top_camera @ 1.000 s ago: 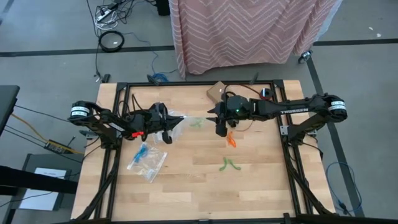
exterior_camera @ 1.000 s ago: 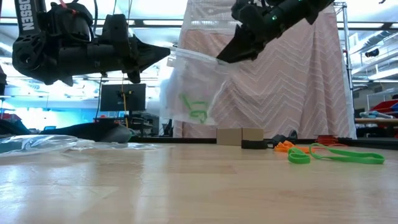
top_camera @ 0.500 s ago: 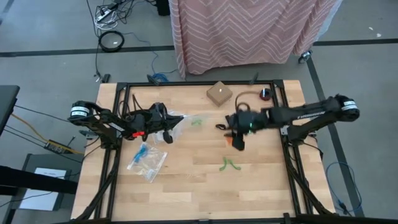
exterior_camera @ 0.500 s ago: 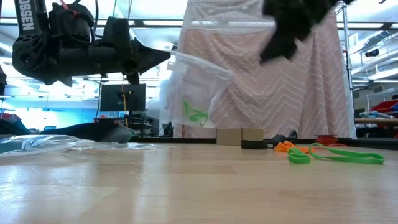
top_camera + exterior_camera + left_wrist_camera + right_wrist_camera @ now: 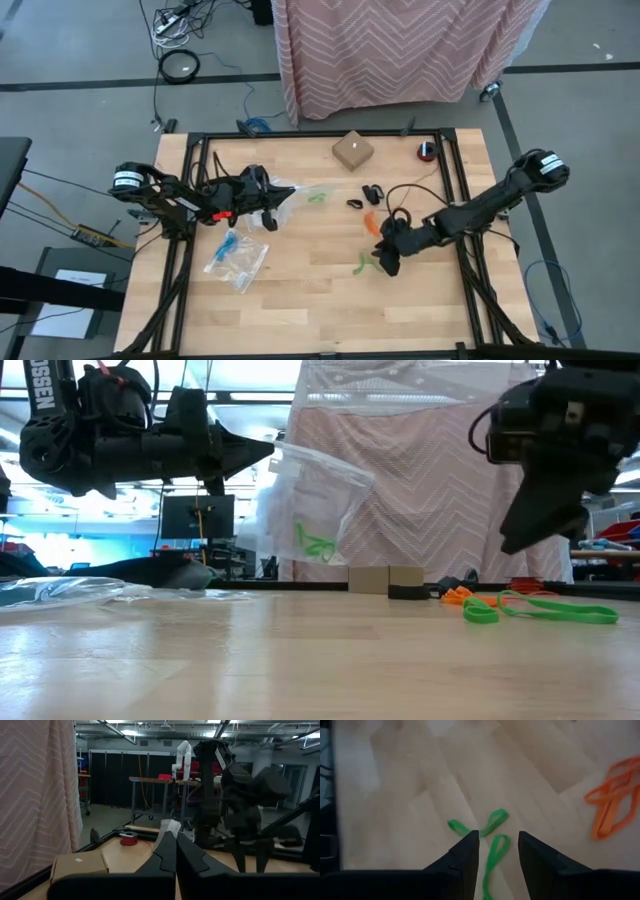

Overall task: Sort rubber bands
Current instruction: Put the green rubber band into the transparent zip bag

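My left gripper is shut on a clear zip bag that hangs at the table's left middle, with a green rubber band inside it. My right gripper stands open, slanting down, just above the green rubber bands that lie flat on the wood right of centre. It touches nothing. Orange rubber bands lie a little farther back, and small black ones beyond them. My left gripper pinches the bag's top edge at one corner of its mouth between the two shut fingers. The fingers lie about level and come from the table's left. The bag hangs below and beyond the fingertips, mouth gaping, clear of the table.
A second clear bag holding blue bands lies flat near the left front. A small cardboard box and a red roll stand at the far edge. Black frame rails border the table.
My right gripper has left the mouth of the hanging bag, swung toward the table's right and near edge, sunk and rolled, and now hovers over the green bands. The bag stays hanging from my left gripper with the green band inside it.
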